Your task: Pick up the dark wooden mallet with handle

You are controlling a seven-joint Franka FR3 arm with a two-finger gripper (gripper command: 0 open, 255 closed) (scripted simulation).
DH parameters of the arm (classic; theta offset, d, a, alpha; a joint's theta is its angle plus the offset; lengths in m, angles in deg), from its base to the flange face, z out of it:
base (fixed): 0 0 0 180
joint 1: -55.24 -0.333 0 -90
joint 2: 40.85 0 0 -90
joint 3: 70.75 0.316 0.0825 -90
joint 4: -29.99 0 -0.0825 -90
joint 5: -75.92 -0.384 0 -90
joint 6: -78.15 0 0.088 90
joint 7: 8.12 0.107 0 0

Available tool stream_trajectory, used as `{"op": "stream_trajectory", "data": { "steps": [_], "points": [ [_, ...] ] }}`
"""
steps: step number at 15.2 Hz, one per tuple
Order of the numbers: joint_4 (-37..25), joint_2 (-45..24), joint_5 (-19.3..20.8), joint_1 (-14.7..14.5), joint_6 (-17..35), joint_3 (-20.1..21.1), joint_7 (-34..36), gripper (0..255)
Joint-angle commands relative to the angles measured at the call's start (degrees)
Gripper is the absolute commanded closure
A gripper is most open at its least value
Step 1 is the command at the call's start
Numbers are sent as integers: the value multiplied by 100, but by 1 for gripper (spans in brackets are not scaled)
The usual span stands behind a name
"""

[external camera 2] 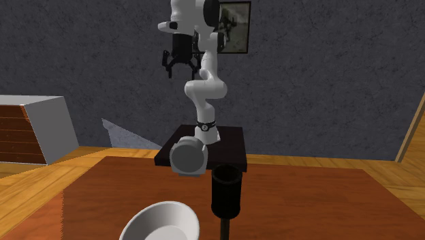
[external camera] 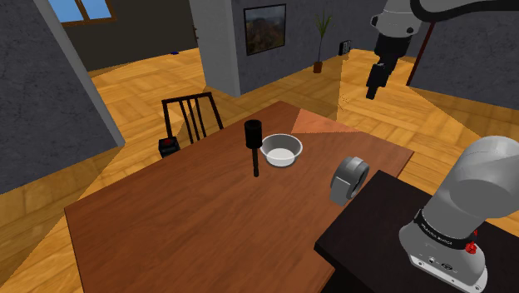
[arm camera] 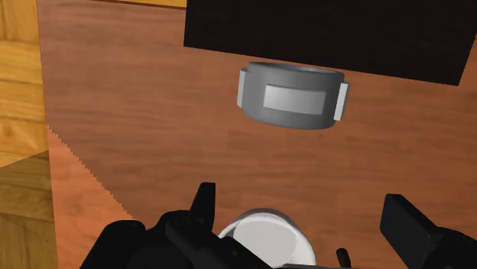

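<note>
One step is in hand, the approach; nothing is grasped yet. The gripper (external camera: 374, 87) hangs high over the table (external camera: 166, 225), its fingers spread wide with nothing between them. The mallet (external camera: 254, 146) is on the table just beside the white bowl (external camera: 281, 151), on the shoulder view's left of it. It seems to stand with its dark head uppermost and its thin handle below. It sits well below the hand and off to one side, beyond the bowl. By my judgement, the next move calls for crossing past the bowl, descending, and lining the open fingers up around the head.
</note>
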Motion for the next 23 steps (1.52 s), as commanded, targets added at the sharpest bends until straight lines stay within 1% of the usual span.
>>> {"op": "stream_trajectory", "data": {
  "steps": [1, 6, 12, 18, 23],
  "points": [
    [0, 0, 0, 0, 0, 0, 0, 0],
    [-300, -997, -177, -187, 637, 162, 151, 0],
    [-886, -2242, -338, -377, 1235, 350, 288, 0],
    [-1707, -3507, -433, -533, 1624, 534, 400, 0],
    [-2575, -4570, -452, -656, 1777, 675, 489, 0]
  ]
}}
